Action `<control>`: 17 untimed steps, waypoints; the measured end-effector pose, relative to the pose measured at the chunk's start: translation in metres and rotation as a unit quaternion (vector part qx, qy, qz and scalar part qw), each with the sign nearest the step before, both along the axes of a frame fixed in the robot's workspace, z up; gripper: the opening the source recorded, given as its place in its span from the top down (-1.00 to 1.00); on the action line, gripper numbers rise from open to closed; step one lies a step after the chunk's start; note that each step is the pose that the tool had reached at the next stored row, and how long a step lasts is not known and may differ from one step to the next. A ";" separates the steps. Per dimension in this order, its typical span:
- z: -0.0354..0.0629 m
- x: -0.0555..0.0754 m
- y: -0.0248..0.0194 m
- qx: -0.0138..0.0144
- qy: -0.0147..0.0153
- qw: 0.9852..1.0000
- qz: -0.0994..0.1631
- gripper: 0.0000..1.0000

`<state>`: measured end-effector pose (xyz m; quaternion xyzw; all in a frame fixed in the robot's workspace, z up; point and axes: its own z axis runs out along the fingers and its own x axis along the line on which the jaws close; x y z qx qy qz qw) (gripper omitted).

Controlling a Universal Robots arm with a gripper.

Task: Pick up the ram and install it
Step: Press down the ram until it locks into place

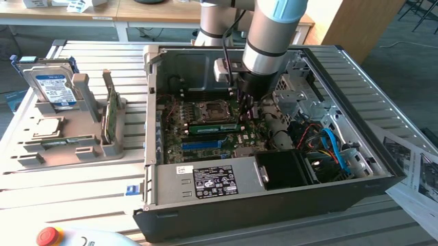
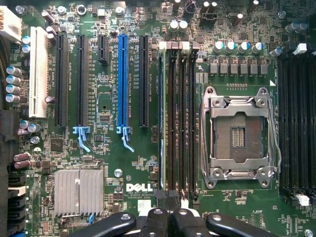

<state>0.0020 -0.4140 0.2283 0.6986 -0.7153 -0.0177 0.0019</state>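
A slatted metal table (image 1: 68,189) carries 1 open computer case (image 1: 274,211), 1 grey parts rack (image 1: 68,148), and what look like printed sheets (image 1: 417,171) on the exterior view's right.

Matt grey metal case (image 1: 188,69), glossy green motherboard (image 2: 143,160), blue plastic slot (image 2: 122,84), ribbed metal heatsink (image 2: 79,192)

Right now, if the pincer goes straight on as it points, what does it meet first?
Probably the memory slots on the motherboard, close under the pincer; depth is unclear.
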 end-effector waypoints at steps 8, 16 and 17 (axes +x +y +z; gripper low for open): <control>-0.0005 0.000 0.0000 0.000 0.000 1.000 0.000 0.79; -0.0016 0.000 0.0000 0.000 0.000 1.000 0.000 0.79; -0.0016 0.000 0.0000 0.000 0.000 1.000 0.000 0.79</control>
